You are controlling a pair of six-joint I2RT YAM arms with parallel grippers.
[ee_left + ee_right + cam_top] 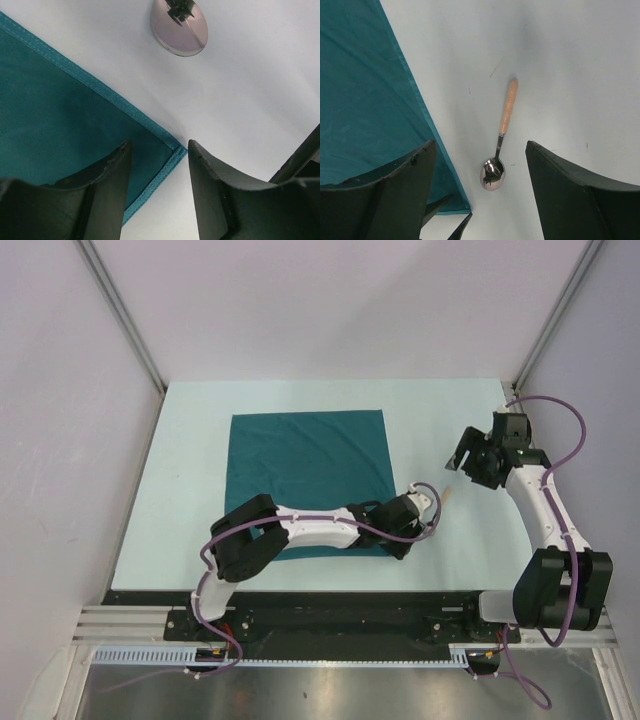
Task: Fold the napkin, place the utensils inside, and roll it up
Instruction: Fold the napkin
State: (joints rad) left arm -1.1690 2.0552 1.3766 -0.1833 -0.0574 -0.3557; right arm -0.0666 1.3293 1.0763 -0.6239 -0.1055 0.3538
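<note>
The teal napkin lies spread flat on the table. In the top view my left gripper is at its near right corner. The left wrist view shows that gripper open, its jaws astride the hemmed corner with nothing gripped. The spoon, the one utensil in view, lies on the bare table just right of the napkin, metal bowl toward the near side, tan handle pointing away. My right gripper hovers open above the spoon, apart from it; the top view shows it right of the napkin.
The pale table is walled by white panels at the back and sides. A black rail runs along its near edge. The left arm lies across the napkin's near edge.
</note>
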